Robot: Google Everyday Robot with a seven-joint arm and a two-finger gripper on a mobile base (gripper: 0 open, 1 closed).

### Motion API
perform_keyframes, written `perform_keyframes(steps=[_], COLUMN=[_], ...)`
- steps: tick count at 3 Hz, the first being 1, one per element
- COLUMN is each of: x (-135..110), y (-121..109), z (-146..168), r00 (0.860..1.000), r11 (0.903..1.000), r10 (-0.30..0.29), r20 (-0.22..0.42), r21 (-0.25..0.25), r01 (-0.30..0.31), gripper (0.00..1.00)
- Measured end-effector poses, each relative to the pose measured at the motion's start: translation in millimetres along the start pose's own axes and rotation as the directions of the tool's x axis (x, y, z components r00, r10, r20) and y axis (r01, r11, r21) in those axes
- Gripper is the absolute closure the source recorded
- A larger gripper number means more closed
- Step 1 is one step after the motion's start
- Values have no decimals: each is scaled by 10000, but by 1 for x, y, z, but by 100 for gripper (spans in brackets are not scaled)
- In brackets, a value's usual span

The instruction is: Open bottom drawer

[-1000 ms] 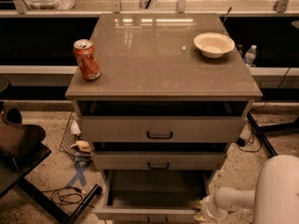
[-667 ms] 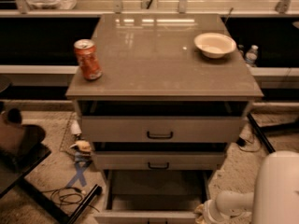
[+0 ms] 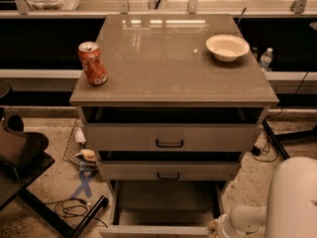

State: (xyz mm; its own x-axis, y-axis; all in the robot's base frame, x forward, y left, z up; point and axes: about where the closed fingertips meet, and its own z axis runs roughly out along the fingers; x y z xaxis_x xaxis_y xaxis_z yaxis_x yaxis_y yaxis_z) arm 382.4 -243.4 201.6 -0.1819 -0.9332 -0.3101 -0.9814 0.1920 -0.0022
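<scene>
Desk: flat grey-beige top, smooth, glossy enough to reflect the lights at its far edge, square corners. It caps a cabinet of three stacked drawers, only the bottom one pulled out.

Soda can: orange metal cylinder, upright at the left front of the desk. Bowl: pale, round, shallow, matte, at the right rear and well apart from the can.

Top drawer: tall flat front, thin black bar handle, closed. Middle drawer: shorter front, same kind of handle, closed too.

Bottom drawer: the only one out of the three, front at the lower frame edge, plain grey floor and side walls exposed. Its handle is cut off from view.

Tool: at the bottom right, on a rounded white arm with a smooth shell, right against the right end of the bottom drawer's front. It is shut; whether it is gripping anything cannot be told.

Against a second ago: the bottom drawer front sits slightly lower in frame, with more of its floor showing. The tool has dropped with it. Can and bowl unmoved.
</scene>
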Motion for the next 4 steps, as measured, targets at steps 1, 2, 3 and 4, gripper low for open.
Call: perform_keyframes(steps=[1,2,3,4], x=[2,13,44,58], y=[5,35,26,32], z=[-2,-18,-86,-98], r00=[9999,9967,9416,9227], r11=[10000,9984,9627,9567], r10=[77,529,2599,2799], r20=[-78,-616,-2139,-2651], r21=[-26,-153,1329,1571], r01=[-77,-540,-2356,-2451], gripper=[100,100,100,100])
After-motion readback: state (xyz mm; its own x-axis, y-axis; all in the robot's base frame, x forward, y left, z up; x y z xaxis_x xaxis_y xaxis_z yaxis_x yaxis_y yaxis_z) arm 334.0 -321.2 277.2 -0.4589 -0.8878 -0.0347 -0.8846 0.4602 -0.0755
